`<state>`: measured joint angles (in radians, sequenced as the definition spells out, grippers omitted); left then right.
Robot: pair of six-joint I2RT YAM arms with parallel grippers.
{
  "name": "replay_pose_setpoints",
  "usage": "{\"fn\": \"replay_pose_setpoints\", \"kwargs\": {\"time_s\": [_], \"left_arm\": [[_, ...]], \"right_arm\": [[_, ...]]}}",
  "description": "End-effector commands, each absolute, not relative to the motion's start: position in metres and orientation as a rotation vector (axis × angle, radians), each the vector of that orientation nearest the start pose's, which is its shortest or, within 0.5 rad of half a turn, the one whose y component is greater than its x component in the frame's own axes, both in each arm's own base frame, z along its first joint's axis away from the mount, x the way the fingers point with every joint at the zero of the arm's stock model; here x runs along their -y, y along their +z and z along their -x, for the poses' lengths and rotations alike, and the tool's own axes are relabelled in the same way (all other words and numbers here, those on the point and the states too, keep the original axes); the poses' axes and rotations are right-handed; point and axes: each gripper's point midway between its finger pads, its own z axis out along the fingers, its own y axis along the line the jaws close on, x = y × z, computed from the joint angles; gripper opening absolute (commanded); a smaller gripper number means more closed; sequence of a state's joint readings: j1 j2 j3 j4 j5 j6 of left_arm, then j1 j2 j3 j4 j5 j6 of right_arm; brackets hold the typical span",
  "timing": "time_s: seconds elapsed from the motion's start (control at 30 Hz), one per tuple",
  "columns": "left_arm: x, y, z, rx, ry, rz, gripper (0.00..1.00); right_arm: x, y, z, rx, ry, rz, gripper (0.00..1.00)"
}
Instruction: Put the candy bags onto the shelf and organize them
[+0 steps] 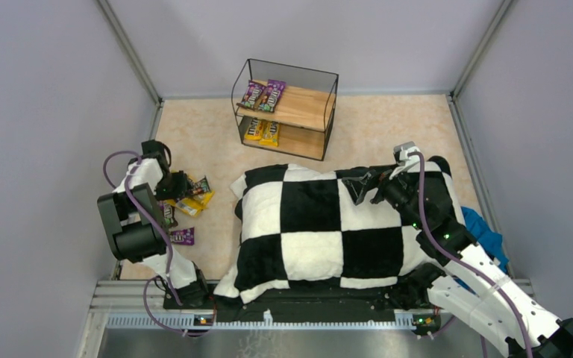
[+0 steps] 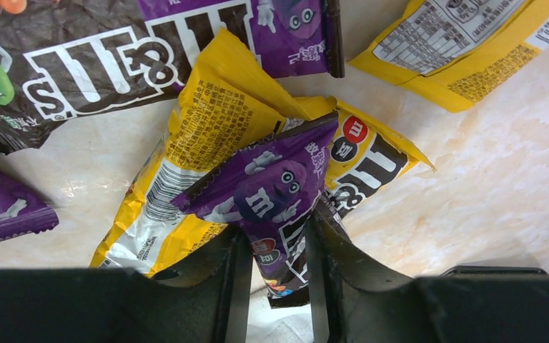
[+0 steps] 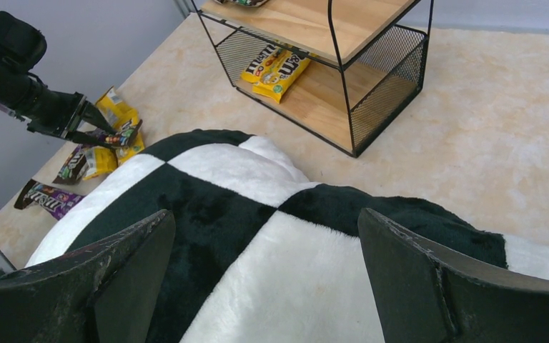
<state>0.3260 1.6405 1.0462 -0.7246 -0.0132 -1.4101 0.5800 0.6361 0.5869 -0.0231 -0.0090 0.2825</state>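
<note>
Left gripper [image 2: 275, 239] fills the bottom of its wrist view, both black fingers [image 2: 232, 279] clenched across the middle of a purple candy bag [image 2: 268, 189], which is tilted with its print side up. Cannot tell whether it is lifted clear of the pile. Directly under it lies a crumpled yellow bag [image 2: 186, 153], back label up. A second yellow bag [image 2: 368, 153] pokes out just right of the fingers, touching the pinched one. Past the fingertips on the far left, a dark brown bag [image 2: 64, 71] lies flat on the tabletop [image 2: 472, 193]. On the far right, a third yellow bag [image 2: 457, 43] lies label side up, apart from the pile. Left of the gripper, a purple packet [image 2: 3, 211] is cut off by the frame edge. In the top view a loose purple bag [image 1: 183, 236] lies behind the left gripper, nearer the arm's base. Right gripper [image 3: 263, 218] hangs over the checkered cushion [image 3: 257, 286], released, jaws spread wide. Ahead of the right gripper stands the shelf [image 3: 361, 25]. It holds two yellow bags [image 3: 275, 68] side by side at the left end of the lower board, and two purple bags [image 1: 263, 95] side by side at the left end of the top board.
</note>
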Motion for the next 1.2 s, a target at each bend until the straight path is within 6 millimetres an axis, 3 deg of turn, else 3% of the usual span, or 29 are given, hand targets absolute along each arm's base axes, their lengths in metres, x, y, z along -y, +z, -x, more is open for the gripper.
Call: {"fn": "replay_pose_setpoints", "kwargs": {"time_s": [0.0,0.17,0.4,0.57,0.7,0.83,1.03,1.1,1.17], "left_arm": [[-0.072,0.064,-0.332,-1.908,-0.22,2.109,0.36],[-0.072,0.079,-0.329,-1.957,-0.237,1.971,0.34],[-0.056,0.111,-0.334,-2.05,-0.4,1.665,0.32],[-0.017,0.166,-0.35,-2.051,-0.73,1.246,0.31],[0.021,0.214,-0.351,-2.0,-0.914,0.938,0.33],[0.06,0.254,-0.343,-1.956,-0.983,0.692,0.35],[0.116,0.291,-0.331,-1.898,-1.092,0.421,0.36],[0.111,0.285,-0.336,-1.918,-1.039,0.436,0.36],[0.091,0.268,-0.345,-1.977,-0.882,0.529,0.45]], "right_arm": [[-0.175,0.269,-0.247,-1.629,0.669,0.239,0.99],[-0.175,0.269,-0.247,-1.629,0.668,0.238,0.99],[-0.179,0.268,-0.247,-1.643,0.684,0.253,0.99],[-0.186,0.273,-0.248,-1.649,0.715,0.263,0.99],[-0.201,0.278,-0.25,-1.663,0.783,0.287,0.99],[-0.23,0.287,-0.248,-1.682,0.938,0.337,0.96],[-0.302,0.312,-0.231,-1.685,1.22,0.45,0.95],[-0.325,0.308,-0.231,-1.73,1.267,0.464,0.95],[-0.338,0.309,-0.234,-1.756,1.317,0.433,0.95]]}}
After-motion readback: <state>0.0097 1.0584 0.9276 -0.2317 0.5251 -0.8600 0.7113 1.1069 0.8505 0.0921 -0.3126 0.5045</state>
